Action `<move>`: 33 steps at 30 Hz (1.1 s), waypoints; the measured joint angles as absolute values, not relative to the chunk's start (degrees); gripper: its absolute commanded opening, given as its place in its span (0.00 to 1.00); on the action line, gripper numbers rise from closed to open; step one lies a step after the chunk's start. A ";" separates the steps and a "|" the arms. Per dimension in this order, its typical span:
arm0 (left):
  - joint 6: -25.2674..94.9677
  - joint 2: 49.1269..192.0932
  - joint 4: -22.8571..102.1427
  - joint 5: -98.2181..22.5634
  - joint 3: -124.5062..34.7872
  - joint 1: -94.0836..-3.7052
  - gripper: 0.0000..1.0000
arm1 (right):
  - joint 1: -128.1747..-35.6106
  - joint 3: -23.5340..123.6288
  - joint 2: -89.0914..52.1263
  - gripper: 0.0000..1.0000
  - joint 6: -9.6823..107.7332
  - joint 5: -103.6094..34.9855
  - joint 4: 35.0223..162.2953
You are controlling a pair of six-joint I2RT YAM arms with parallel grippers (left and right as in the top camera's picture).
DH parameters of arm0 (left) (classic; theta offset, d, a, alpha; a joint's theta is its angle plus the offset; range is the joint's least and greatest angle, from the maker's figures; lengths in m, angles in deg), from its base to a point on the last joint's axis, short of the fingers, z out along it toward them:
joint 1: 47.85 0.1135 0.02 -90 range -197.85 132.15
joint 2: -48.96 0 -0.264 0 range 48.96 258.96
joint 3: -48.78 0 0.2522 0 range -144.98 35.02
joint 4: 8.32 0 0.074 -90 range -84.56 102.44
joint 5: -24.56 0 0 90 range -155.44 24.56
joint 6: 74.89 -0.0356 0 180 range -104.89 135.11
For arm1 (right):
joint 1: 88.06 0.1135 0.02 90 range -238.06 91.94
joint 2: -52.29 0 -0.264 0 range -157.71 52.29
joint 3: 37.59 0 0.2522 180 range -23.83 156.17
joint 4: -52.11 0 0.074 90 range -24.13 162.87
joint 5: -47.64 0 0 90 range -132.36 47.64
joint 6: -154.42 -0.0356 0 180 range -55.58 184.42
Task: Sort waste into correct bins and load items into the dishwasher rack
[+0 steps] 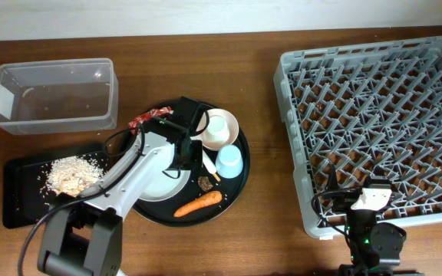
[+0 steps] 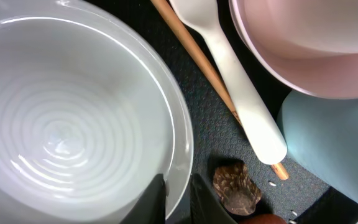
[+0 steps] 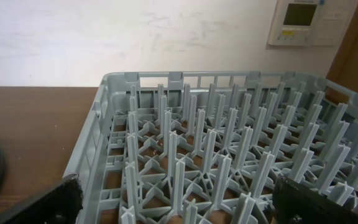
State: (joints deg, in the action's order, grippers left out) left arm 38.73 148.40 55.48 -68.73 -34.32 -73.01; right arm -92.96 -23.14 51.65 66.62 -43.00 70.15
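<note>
The left gripper (image 2: 179, 198) stands narrow, its dark fingers (image 2: 153, 200) straddling the rim of the smooth, ring-marked grey plate (image 2: 61, 124); whether they clamp it cannot be told. Just beside lies a wrinkled brown lump (image 2: 234, 183), then the glossy white fork (image 2: 241, 99) over a thin wooden stick (image 2: 191, 50). Beyond are the pinkish bowl (image 2: 303, 43) and matte blue cup (image 2: 334, 149). All rest on the pebbled black round tray (image 2: 204, 137), with the tapered carrot (image 1: 198, 204). Granular rice (image 1: 71, 175) lies on the flat tray (image 1: 21, 192); the clear tub (image 1: 52, 96) stands farther. The right gripper (image 3: 178, 199) stands wide before the grey lattice rack (image 3: 229, 124).
</note>
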 measured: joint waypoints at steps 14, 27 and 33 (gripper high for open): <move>38.38 145.45 64.22 -65.76 -39.53 -73.01 0.27 | -92.96 -23.14 51.65 0.99 66.62 -43.00 70.15; 38.07 142.02 66.71 -68.93 -40.01 -71.72 0.20 | -92.96 -23.14 51.65 0.99 66.62 -43.00 70.15; 38.07 137.89 69.88 -73.08 -40.01 -60.34 0.22 | -92.96 -23.14 51.65 0.99 66.62 -43.00 70.15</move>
